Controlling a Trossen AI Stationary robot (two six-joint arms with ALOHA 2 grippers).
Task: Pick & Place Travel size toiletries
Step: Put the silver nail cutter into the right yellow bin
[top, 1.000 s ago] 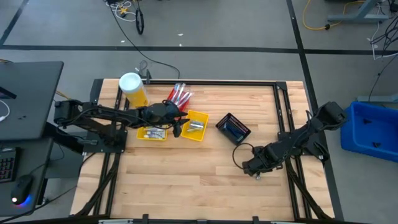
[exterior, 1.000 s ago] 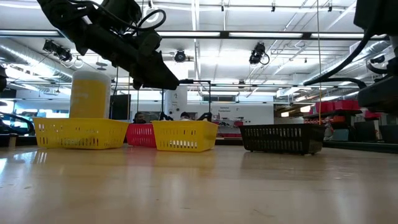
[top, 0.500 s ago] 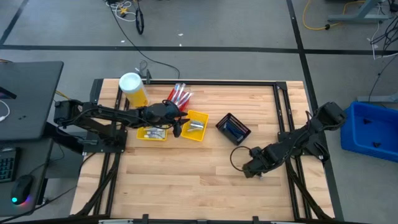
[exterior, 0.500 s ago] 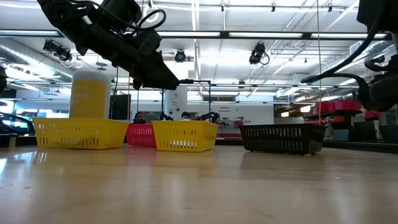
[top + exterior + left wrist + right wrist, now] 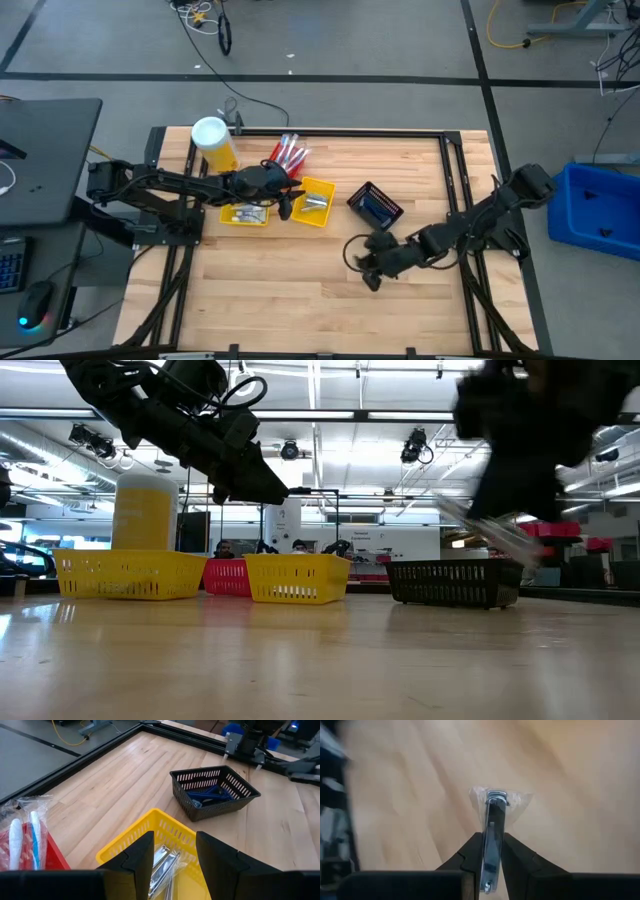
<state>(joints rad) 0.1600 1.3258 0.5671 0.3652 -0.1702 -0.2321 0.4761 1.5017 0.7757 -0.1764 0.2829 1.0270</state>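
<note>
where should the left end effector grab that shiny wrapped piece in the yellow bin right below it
Probably pinch the shiny wrapped piece across its narrow width near mid-length, coming straight down: it lies flat and long, and the yellow bin's walls block the sides. The left end effector hangs open above it; the right end effector is clamped on a wrapped metal clipper.

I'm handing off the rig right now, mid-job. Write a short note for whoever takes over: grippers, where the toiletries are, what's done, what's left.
Right gripper: shut on a wrapped metal item, carried above the bare table in front of the black bin.
Left gripper: open, empty, hovering over the right yellow bin.
Sorted: blue pieces in the black bin, metal items in the right yellow bin, wrapped toothbrushes in the red bin, items in the left yellow bin.
Left: drop the held item, probably with the other metal ones.
</note>
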